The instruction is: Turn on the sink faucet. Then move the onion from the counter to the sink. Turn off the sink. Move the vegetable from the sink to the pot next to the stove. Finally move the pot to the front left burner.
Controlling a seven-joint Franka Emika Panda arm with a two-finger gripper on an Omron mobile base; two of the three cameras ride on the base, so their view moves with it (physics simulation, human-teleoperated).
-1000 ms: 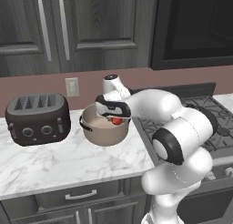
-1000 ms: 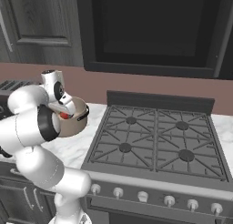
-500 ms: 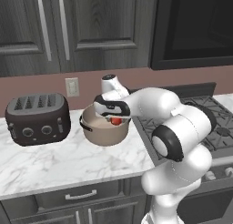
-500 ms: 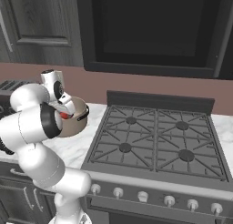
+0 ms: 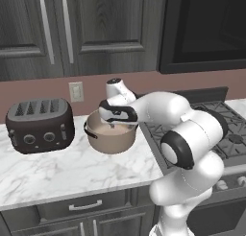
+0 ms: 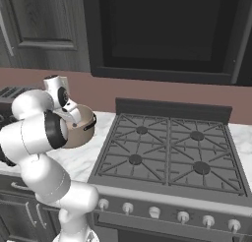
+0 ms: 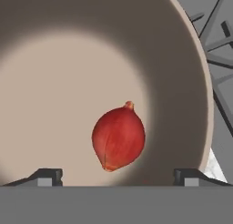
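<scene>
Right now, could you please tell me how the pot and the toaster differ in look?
The pot is round, tan and open-topped, holding the red onion; the toaster is boxy, dark, with top slots and front knobs. The pot stands beside the stove; the toaster farther away. Both rest on the marble counter.

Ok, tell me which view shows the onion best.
The hand view: the onion lies whole and unobstructed on the floor of the pot, between the open fingertips. In both base views the arm and pot wall hide it.

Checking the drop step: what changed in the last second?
The claw has opened and let go of the onion, which now lies free on the floor of the pot. Pot, toaster and arm stayed where they were beside the stove.
</scene>
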